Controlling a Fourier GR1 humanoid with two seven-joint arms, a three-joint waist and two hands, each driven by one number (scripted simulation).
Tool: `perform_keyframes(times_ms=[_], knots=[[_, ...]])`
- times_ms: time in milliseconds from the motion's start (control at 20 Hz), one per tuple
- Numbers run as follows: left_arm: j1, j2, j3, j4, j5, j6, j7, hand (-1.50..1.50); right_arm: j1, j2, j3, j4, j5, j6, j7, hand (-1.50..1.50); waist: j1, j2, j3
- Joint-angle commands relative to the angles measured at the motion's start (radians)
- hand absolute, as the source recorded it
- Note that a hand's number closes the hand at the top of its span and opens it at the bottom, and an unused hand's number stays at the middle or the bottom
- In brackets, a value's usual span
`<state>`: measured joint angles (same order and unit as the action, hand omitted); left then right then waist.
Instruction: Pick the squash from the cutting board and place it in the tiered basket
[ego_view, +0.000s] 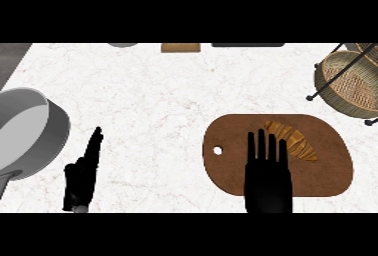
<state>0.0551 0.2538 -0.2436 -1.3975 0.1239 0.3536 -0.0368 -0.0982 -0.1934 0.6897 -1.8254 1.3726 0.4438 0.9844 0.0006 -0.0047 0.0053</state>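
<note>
A striped yellow-orange squash (293, 140) lies on the upper right part of a brown cutting board (325, 170). My right hand (267, 175) hovers over the board's middle with fingers straight, its fingertips just left of the squash and holding nothing. The wicker tiered basket (347, 82) on a black wire frame stands at the right edge, beyond the board. My left hand (83, 177) rests open at the lower left, fingers pointing up, away from the board.
A large grey pot (29, 132) sits at the left edge, close to my left hand. Along the far edge of the marble counter show parts of a grey object (123, 45), a wooden item (180, 47) and a dark item (247, 45).
</note>
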Motion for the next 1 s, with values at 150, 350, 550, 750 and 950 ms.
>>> perform_keyframes(times_ms=[150,350,550,750,950], knots=[[0.013,0.021,0.021,-0.033,0.011,-0.045,0.091,0.00,0.018,0.084,-0.065,0.055,0.028,0.031,0.051,-1.50,0.002,0.004,-0.005],[0.043,-0.013,0.024,0.004,-0.015,-0.039,0.035,0.00,0.094,0.050,-0.083,0.036,0.044,0.000,0.003,-1.50,-0.001,0.004,-0.005],[0.021,0.006,0.033,-0.105,-0.021,-0.058,0.150,0.00,0.007,0.069,-0.155,0.107,0.043,0.017,-0.065,1.50,0.003,0.004,-0.005],[0.005,-0.055,0.037,0.024,-0.058,-0.052,0.056,0.00,0.057,0.059,-0.108,0.171,0.102,-0.096,-0.100,1.50,0.000,0.005,-0.005],[0.024,-0.050,0.055,-0.041,-0.059,-0.057,0.076,0.00,0.005,0.060,-0.119,0.167,0.093,-0.050,-0.165,1.50,0.002,0.004,-0.005]])
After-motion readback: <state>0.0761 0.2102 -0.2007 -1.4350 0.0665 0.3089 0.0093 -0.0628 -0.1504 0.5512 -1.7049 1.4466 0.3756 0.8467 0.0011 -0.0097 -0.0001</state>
